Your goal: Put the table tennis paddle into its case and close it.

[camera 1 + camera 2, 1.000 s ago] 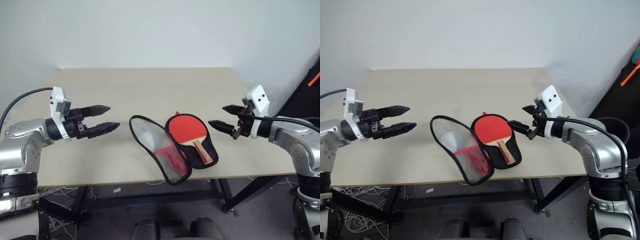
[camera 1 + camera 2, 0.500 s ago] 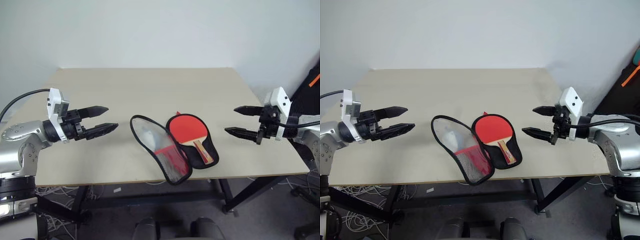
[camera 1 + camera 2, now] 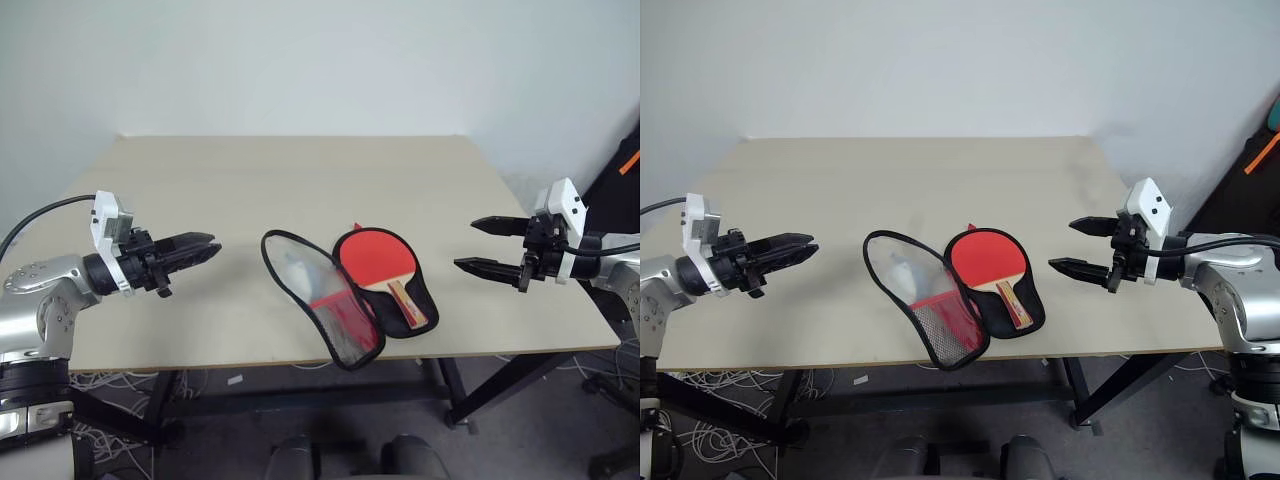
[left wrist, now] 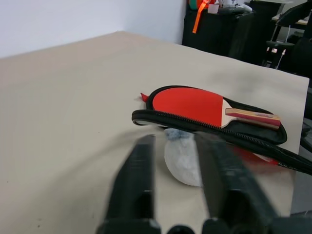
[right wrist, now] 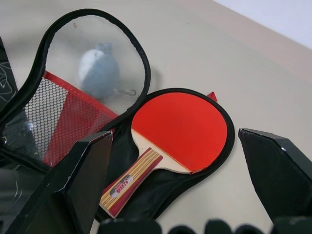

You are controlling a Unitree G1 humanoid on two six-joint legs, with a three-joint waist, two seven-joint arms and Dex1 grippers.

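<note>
Now the left gripper (image 3: 205,247) hangs above the left part of the table (image 3: 300,180) with its two black fingers brought nearly together, only a thin gap between them, and nothing is between them. It points toward the middle of the table, and it is well apart from the case (image 3: 345,295).

On the other side, the right gripper (image 3: 480,247) hangs near the right edge of the table with its fingers spread wide, one above the other, and it holds nothing. It points toward the case and stands apart from it.

Between the two grippers the case lies flat and open like a book. Its right half shows the black lining, and the table tennis paddle (image 3: 378,262) lies on this half, red face up, with the wooden handle pointing toward the near edge of the table. The left half is the flap with a clear panel and a black mesh over red; in the right wrist view a pale roundish thing (image 5: 97,70) shows through the clear panel. The black zip edging runs around both halves.
</note>
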